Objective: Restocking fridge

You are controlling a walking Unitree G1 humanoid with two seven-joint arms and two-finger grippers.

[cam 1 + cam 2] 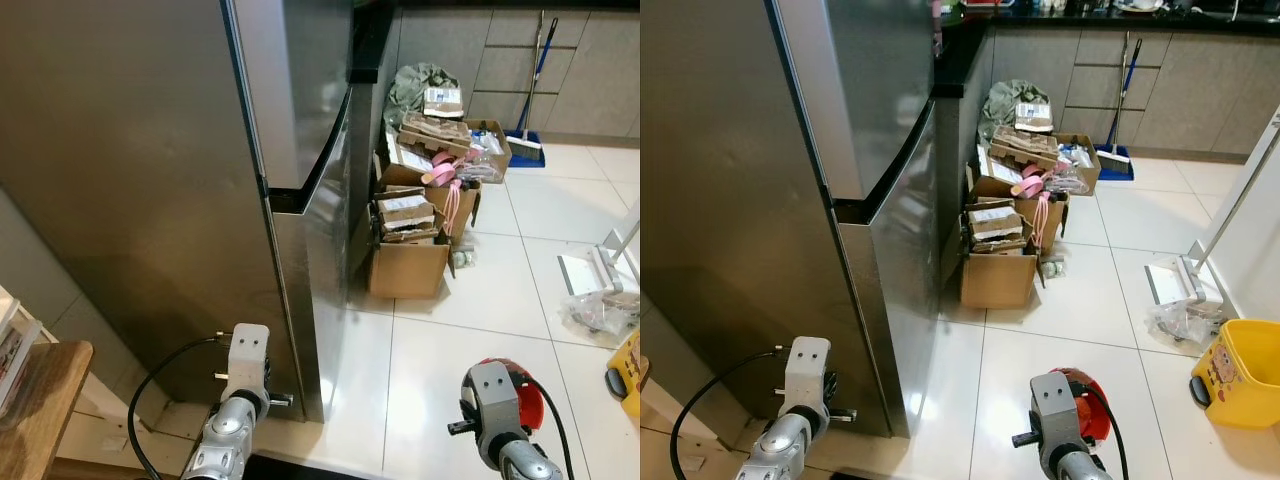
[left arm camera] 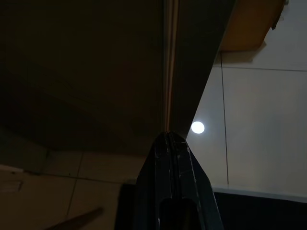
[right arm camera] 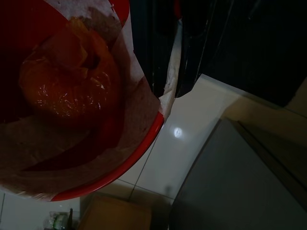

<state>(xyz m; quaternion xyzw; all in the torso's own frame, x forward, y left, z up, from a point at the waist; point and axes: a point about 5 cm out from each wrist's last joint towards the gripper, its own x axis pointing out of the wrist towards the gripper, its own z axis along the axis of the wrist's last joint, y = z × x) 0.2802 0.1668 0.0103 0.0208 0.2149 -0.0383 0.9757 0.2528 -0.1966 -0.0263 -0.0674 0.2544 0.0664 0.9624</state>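
Fridge (image 1: 150,180): tall, brushed steel, both doors shut, standing just before the robot on its left. Red bowl (image 3: 72,96): lined with white paper, holding an orange-red food item wrapped in clear film (image 3: 67,81); carried low on the robot's right, above the floor tiles and apart from the fridge. Right pincer (image 3: 175,57): its black fingers are clamped over the bowl's rim, paper lining caught between them. Left pincer (image 2: 169,143): fingers pressed together, holding nothing, its tip aimed at the vertical seam along the fridge's lower door. Progress, as a judgement: early stage; the item is in hand, but the door is not yet opened and nothing is stowed. Opening the door and placing the bowl on a shelf are left. Floor (image 1: 470,350): glossy pale tiles. Room: kitchen with grey cabinets (image 1: 1200,90); open cardboard boxes (image 1: 410,250) of clutter beside the fridge; broom (image 1: 530,90) leaning against the cabinets; yellow bucket (image 1: 1240,370) on the right; wooden worktop (image 1: 40,400) corner at far left.
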